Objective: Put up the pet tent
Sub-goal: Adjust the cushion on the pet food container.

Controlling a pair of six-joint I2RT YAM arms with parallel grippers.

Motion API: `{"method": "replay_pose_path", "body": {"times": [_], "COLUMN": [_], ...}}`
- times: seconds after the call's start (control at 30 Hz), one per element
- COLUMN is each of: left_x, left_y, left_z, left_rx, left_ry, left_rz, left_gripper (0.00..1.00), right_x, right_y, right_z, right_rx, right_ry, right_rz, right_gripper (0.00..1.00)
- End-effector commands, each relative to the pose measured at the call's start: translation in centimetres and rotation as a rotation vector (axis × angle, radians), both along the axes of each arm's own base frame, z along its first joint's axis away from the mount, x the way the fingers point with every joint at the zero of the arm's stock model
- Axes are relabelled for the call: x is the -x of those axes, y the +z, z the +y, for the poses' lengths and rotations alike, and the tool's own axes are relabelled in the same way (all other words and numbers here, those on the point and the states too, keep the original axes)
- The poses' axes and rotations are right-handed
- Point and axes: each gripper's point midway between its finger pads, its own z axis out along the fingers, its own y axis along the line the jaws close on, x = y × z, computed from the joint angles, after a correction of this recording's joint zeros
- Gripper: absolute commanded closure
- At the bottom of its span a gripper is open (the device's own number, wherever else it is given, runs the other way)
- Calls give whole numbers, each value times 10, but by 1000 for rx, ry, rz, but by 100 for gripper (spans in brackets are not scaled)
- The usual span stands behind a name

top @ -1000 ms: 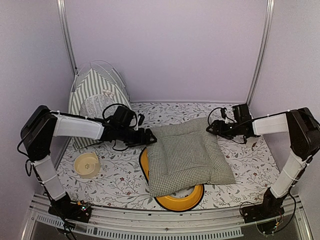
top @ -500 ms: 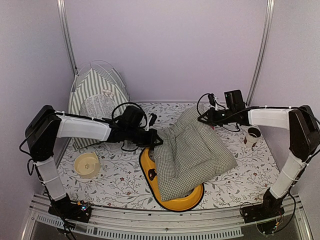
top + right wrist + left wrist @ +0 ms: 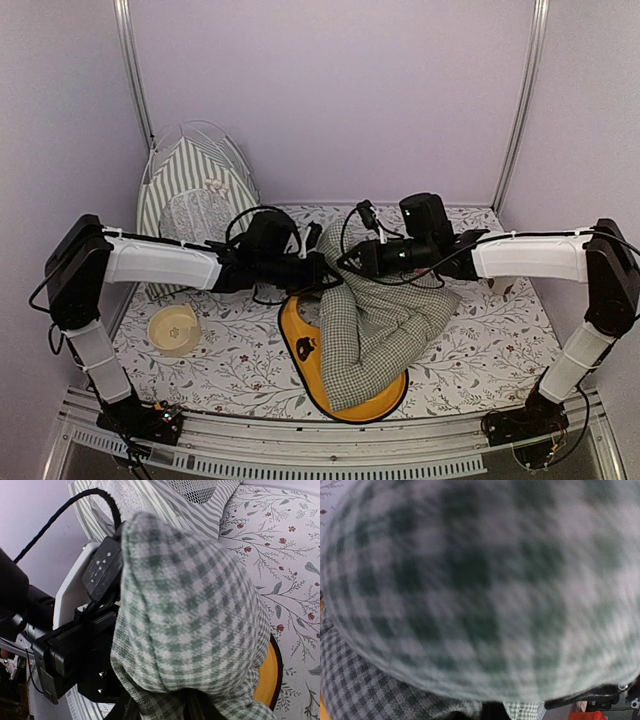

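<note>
The pet tent [image 3: 195,190], green-and-white striped with white poles and a mesh window, stands upright at the back left; its striped fabric [image 3: 165,502] also shows in the right wrist view. The green-checked cushion [image 3: 375,310] lies folded and bunched over a yellow tray [image 3: 300,345]. My left gripper [image 3: 320,272] is shut on the cushion's left edge, and the checked fabric [image 3: 470,590] fills its wrist view. My right gripper [image 3: 352,262] is opening at a bulging fold of the cushion [image 3: 195,630], right beside the left gripper. Both sets of fingertips are hidden by fabric.
A beige bowl [image 3: 173,328] sits at the front left on the floral mat [image 3: 500,340]. The left arm's black wrist body and cable [image 3: 75,645] are close against the right gripper. Purple walls and metal frame posts [image 3: 130,70] enclose the space.
Both grippers shut on the cushion, and the right one is now opening. The right one carried its corner left across to the left gripper, folding the cushion over and baring more of the yellow tray.
</note>
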Motion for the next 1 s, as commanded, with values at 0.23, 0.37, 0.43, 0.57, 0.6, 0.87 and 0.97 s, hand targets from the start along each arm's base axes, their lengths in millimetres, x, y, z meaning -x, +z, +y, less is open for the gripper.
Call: {"method": "replay_pose_path", "body": {"times": [0.23,0.37,0.43,0.57,0.6,0.87,0.97], "left_x": [-8,-10,-11,-16,-17,-22,-23], "left_y": [9,10,10,12,13,17,21], "left_z": [-19,-22,-22,-19,-19,-20,-20], "left_rx": [151,190,205,216,219,227,228], "left_ry": [28,11,7,7,3,-25,-29], "left_rz": [58,90,105,111,113,119,111], "left_gripper": [100,100,100,100,100,100,100], "right_x": [35,45,49,55,56,64,63], "right_y": [-42,-60,-67,-82,-86,-121,-131], "right_z": [-3,-9,-12,-12,-12,-5,-9], "right_rx": [42,113,143,210,233,415,460], "right_ry": [65,70,74,86,89,124,115], "right_rz": [-12,-56,-74,-111,-123,-184,-181], "right_gripper": [37,30,27,24,24,23,25]}}
